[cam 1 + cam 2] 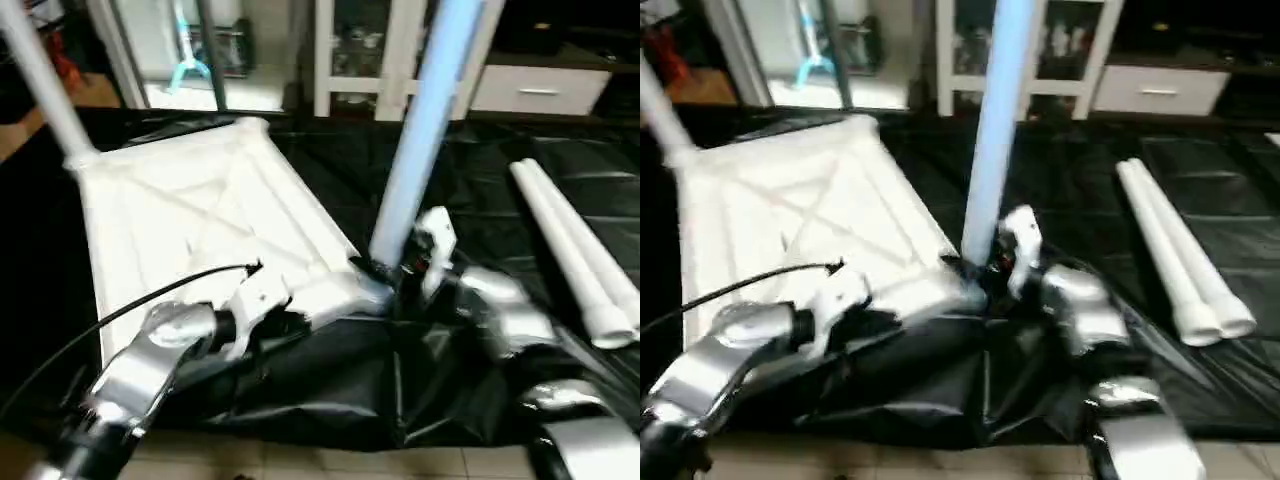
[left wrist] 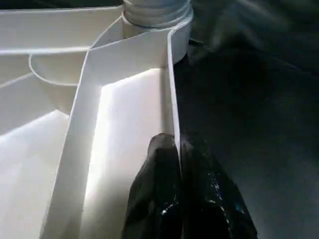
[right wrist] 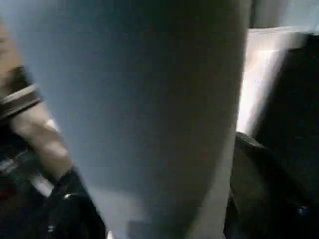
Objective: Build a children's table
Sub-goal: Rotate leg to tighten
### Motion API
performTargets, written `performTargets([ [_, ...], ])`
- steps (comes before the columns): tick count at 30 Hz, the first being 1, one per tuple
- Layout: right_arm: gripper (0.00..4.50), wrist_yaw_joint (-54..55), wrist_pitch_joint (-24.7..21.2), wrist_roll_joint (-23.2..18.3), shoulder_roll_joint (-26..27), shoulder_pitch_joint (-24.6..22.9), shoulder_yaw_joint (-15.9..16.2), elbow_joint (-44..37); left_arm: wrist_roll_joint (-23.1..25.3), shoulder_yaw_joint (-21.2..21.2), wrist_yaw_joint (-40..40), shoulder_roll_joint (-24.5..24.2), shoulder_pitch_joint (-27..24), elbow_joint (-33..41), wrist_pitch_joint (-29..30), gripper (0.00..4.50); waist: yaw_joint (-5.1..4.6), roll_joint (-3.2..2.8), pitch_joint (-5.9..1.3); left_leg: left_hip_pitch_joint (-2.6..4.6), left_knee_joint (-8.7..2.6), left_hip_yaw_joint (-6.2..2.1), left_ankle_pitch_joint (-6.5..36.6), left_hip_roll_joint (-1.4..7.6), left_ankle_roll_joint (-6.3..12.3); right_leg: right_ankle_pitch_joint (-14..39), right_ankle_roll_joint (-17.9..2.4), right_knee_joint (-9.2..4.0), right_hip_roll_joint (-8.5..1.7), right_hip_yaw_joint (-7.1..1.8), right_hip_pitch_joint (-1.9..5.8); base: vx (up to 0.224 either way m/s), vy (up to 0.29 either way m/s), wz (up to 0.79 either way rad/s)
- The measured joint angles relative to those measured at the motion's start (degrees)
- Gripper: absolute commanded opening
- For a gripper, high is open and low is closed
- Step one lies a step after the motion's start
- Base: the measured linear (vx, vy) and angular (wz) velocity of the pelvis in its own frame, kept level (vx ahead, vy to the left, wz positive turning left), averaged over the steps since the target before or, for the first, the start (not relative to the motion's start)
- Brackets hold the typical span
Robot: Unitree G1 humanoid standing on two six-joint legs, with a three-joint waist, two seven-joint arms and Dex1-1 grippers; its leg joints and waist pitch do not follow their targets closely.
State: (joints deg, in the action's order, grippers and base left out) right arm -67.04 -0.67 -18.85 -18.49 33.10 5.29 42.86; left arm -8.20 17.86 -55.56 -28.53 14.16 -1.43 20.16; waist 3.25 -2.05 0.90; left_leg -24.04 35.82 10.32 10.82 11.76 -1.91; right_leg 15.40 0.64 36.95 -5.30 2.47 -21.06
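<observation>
The white tabletop point(image 1: 200, 210) lies underside up on a black sheet, its X ribs showing. One white leg point(image 1: 40, 80) stands in the far left corner socket. A second leg point(image 1: 420, 130) stands upright at the near right corner socket point(image 2: 157, 12), and my right gripper point(image 1: 387, 272) is shut on it just above its base, black fingers point(image 3: 70, 209) on both sides. My left gripper point(image 2: 177, 149) is shut on the tabletop's near rim point(image 2: 172, 84), one finger on each side of the thin wall. Two loose legs point(image 1: 580, 250) lie side by side on the right.
The black sheet point(image 1: 470, 170) covers the work area and bunches up near its front edge. A black cable point(image 1: 150, 290) arcs over my left forearm. White cabinets and a drawer point(image 1: 540, 90) stand behind. Tiled floor point(image 1: 300, 462) shows at the front.
</observation>
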Motion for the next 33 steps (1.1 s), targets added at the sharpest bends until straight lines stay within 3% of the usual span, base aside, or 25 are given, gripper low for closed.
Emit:
performTargets([
  [3, 3.49, -6.9, -2.33, -1.18, -3.1, -1.9, 1.56, -4.07, -1.57, 0.08, -3.05, -1.21, -1.1, 1.2, 0.13, 0.0, 0.41, -0.07, 0.08, -0.02, 0.08, 0.05, 0.04, -0.01, 0.06, 0.0, 0.0, 0.04, -0.03, -0.07, -0.05, 0.0, 0.0, 0.0],
  [10, 3.35, -13.21, -6.67, -3.64, -8.93, -4.2, 0.39, -7.85, -2.82, -0.59, -4.77, -3.26, -2.3, 1.11, -1.02, 0.0, -0.08, -0.08, 0.07, 0.06, 0.08, 0.07, -0.03, 0.02, -0.03, -0.06, 0.09, 0.11, 0.01, -0.16, -0.07, 0.0, 0.0, 0.0],
  [24, 2.14, -13.73, -10.1, -4.66, -8.09, -5.85, -0.06, -10.36, -2.89, -0.78, -5.44, -3.46, -2.24, 0.72, -0.8, 0.0, -0.33, -0.13, 0.05, 0.1, 0.06, 0.07, -0.07, 0.06, -0.08, -0.08, 0.13, 0.13, 0.04, -0.15, -0.07, 0.0, 0.0, 0.0],
  [33, 2.01, -13.2, -10.37, -4.38, -6.94, -5.9, -0.5, -10.36, -2.88, -0.75, -5.52, -3.9, -2.24, 0.73, -0.52, 0.0, -0.6, -0.15, 0.04, 0.11, 0.05, 0.07, -0.07, 0.07, -0.09, -0.08, 0.13, 0.12, 0.05, -0.15, -0.06, 0.0, 0.0, 0.0],
])
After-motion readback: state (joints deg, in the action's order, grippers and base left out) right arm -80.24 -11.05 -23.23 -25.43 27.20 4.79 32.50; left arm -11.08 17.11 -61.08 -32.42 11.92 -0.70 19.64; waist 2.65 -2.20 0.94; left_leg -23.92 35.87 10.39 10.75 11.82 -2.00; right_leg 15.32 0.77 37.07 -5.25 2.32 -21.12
